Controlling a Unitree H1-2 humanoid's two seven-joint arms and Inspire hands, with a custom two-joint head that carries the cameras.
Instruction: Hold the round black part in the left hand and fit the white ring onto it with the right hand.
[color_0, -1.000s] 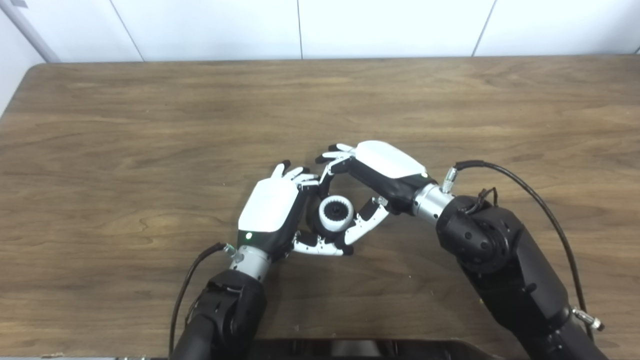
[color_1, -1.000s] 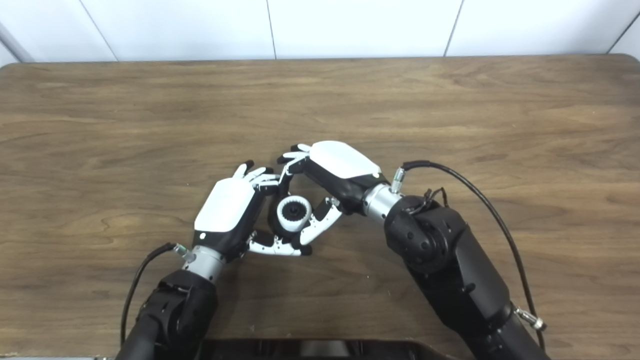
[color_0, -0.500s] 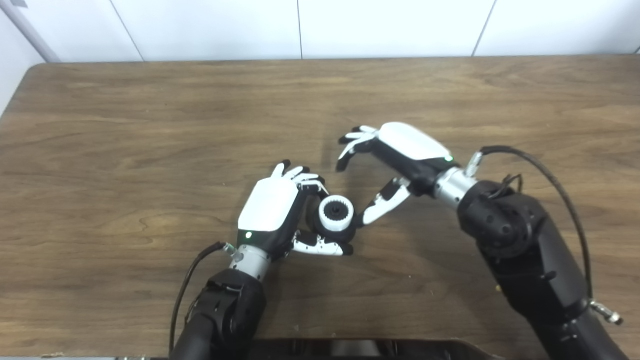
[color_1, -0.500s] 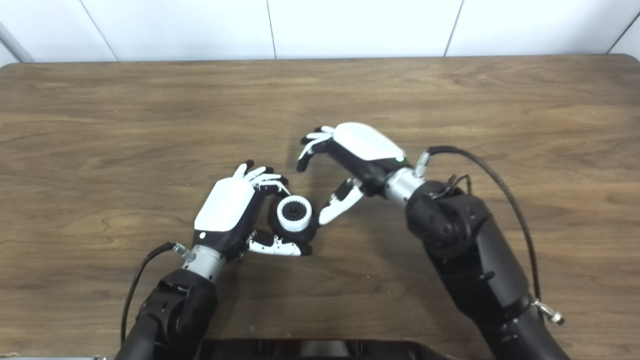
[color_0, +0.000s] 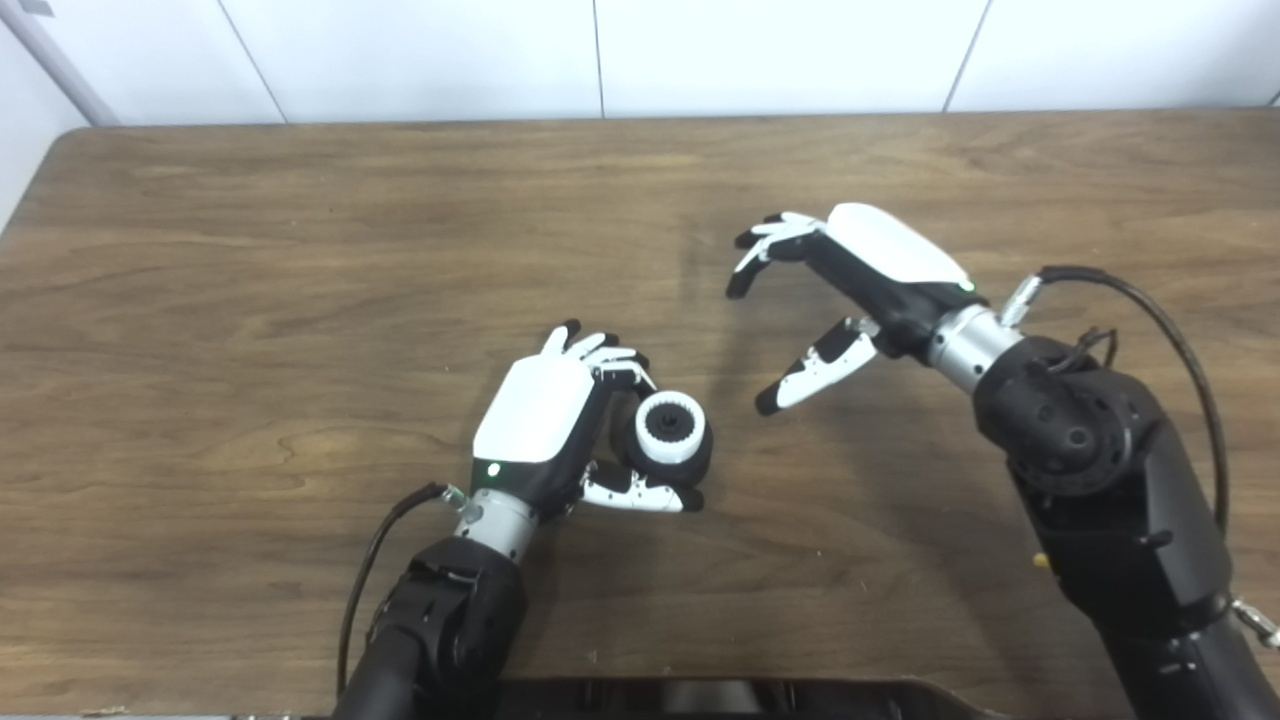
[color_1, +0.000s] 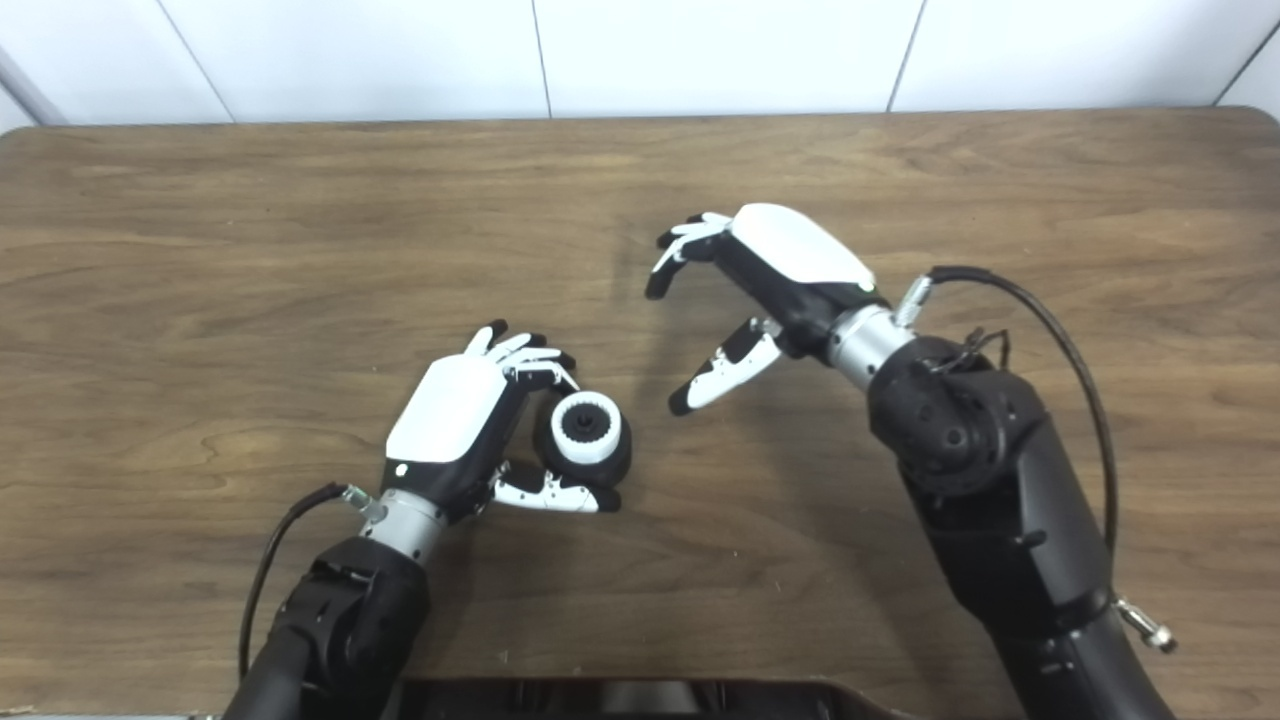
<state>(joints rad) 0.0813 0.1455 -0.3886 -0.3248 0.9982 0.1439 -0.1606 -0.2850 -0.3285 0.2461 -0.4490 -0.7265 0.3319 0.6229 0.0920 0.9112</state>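
The left hand (color_0: 545, 425) grips the round black part (color_0: 690, 462) just above the desk (color_0: 300, 250), the white ring (color_0: 670, 428) already seated on it; the right hand (color_0: 850, 300) hangs empty, fingers spread, well apart. Both pieces look small, light and rigid, probably smooth plastic; the black rim below the ring seems the safest hold.

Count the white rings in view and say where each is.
1. The white ring sits on the round black part, held by the left hand. The right hand is open, empty.
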